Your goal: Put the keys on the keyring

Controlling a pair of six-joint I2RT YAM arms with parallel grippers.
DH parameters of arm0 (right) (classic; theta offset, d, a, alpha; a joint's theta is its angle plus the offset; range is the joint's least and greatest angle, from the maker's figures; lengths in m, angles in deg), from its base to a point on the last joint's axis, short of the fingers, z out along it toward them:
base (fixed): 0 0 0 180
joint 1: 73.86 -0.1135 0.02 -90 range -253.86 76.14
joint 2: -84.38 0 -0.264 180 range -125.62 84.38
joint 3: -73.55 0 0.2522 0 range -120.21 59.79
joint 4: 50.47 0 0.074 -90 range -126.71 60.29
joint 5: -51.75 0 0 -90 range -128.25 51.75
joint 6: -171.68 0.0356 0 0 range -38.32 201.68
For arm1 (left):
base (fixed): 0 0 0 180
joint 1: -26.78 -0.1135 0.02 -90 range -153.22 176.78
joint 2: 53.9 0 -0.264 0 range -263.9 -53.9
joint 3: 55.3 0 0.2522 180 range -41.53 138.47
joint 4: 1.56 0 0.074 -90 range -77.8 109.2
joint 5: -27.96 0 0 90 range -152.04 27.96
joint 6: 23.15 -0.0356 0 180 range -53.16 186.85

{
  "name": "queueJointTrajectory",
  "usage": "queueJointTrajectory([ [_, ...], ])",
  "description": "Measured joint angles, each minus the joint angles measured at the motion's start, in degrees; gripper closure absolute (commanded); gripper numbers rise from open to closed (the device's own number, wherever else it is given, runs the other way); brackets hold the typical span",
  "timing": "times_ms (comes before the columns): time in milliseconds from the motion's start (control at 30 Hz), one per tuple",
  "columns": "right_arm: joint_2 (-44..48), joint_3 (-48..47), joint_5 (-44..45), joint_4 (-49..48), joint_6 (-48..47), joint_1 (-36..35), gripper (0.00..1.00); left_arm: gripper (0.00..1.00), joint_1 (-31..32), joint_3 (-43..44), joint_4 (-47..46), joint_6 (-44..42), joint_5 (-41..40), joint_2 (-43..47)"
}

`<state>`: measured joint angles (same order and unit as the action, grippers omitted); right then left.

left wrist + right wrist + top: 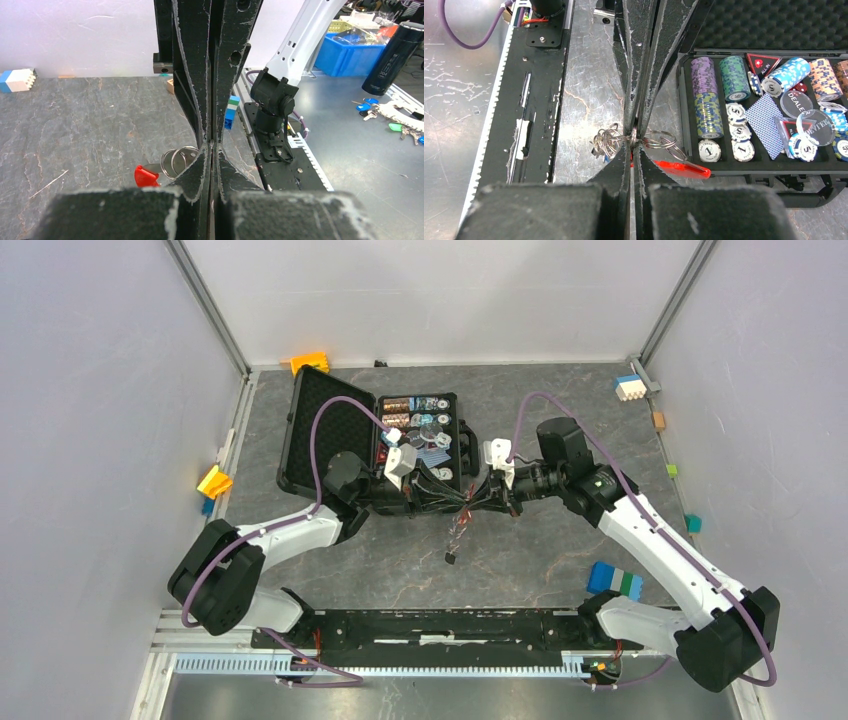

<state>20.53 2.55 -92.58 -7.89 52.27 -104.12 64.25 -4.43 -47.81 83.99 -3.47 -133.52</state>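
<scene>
Left gripper [212, 150] and right gripper [632, 142] both pinch the keyring [659, 140]; opposed pulls could twist it loose.

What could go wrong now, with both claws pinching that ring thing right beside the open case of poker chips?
1. The left gripper and right gripper are shut tip to tip on the thin keyring. If they pull unevenly, it may slip out and drop.
2. Their fingers nearly touch, so a small misjudged move could knock them together.
3. The open case sits close by, so a dropped keyring might land inside it.
</scene>
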Motion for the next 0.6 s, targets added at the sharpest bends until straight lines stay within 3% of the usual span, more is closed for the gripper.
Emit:
queueJointTrajectory([
  [167, 0.0, 0.0, 1.9, 0.9, -1.0, -0.1, 1.0, 0.98, 0.0, 0.0, 2.0, -0.9, -0.3, 0.0],
  [600, -0.8, -3.5, 14.6, 8.7, -5.5, -4.8, 1.0, 0.69, -0.1, 1.9, 18.1, -12.2, -1.5, 0.7],
])
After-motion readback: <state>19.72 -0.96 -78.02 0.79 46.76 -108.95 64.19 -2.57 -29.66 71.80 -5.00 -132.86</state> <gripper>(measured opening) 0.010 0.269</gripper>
